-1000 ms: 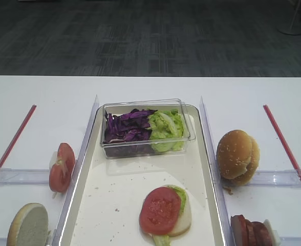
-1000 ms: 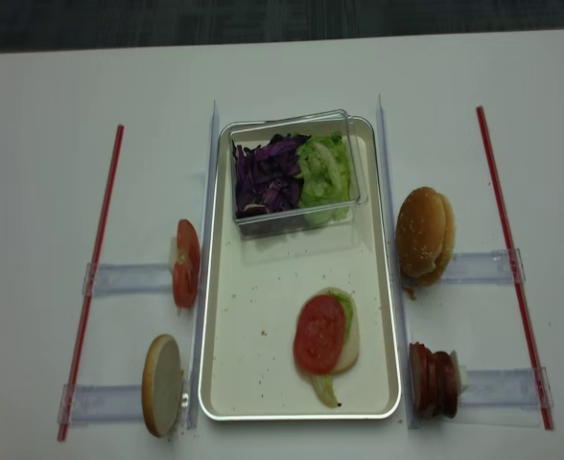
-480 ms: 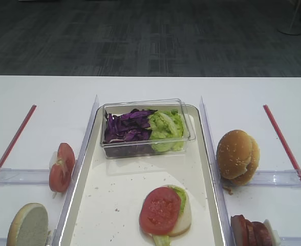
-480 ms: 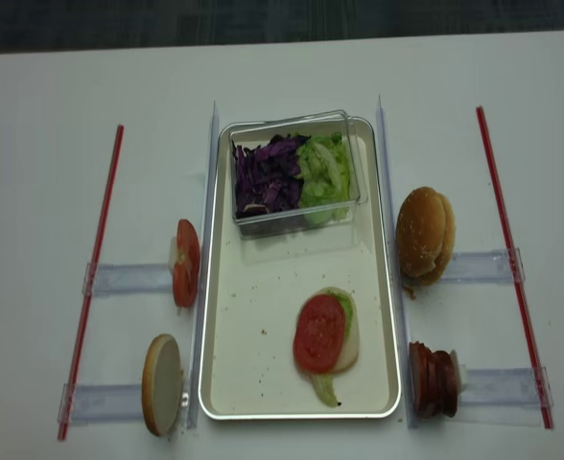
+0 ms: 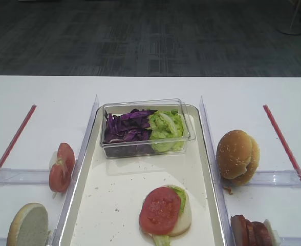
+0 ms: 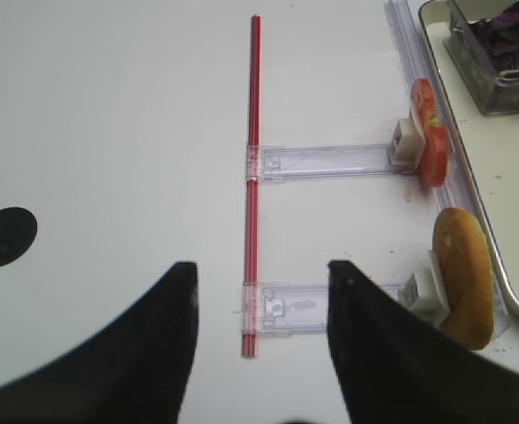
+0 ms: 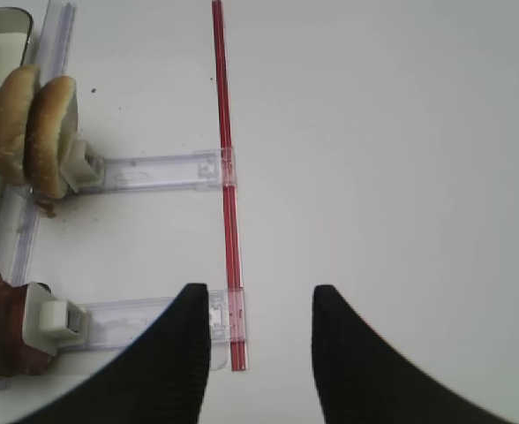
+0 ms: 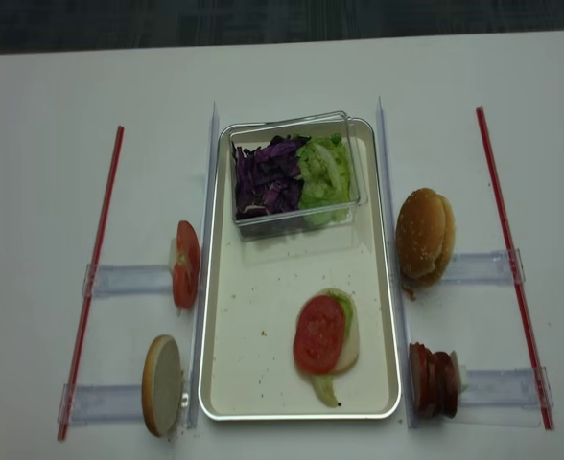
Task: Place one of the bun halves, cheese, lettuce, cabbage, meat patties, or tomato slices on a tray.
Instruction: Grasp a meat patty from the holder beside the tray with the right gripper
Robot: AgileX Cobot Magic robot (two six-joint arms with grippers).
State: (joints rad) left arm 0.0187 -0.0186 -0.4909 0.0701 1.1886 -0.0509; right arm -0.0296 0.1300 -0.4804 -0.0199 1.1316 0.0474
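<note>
A long cream-white rectangular tray with a shiny metal rim [image 8: 220,326] lies in the middle of the white tabletop [image 8: 52,115]. At its far end stands a small clear plastic box [image 8: 292,172] holding dark purple shredded cabbage [image 8: 268,177] on the left and crinkled light-green lettuce [image 8: 325,171] on the right. Near the tray's near end, a bright red tomato slice [image 8: 318,333] lies on a lettuce leaf over a pale bun half. Left of the tray, another tomato slice [image 8: 186,263] and a bun half [image 8: 161,383] stand on edge in clear plastic holders; on the right, sesame-speckled bun halves [image 8: 424,236] and brownish-red meat patties [image 8: 432,381] stand likewise. A thin red strip [image 8: 95,259] runs along each outer side. The left hand [image 6: 258,291] hovers over bare tabletop beside the left strip, fingers spread and holding nothing. The right hand [image 7: 259,309] hovers beside the right strip, fingers likewise apart and empty.
</note>
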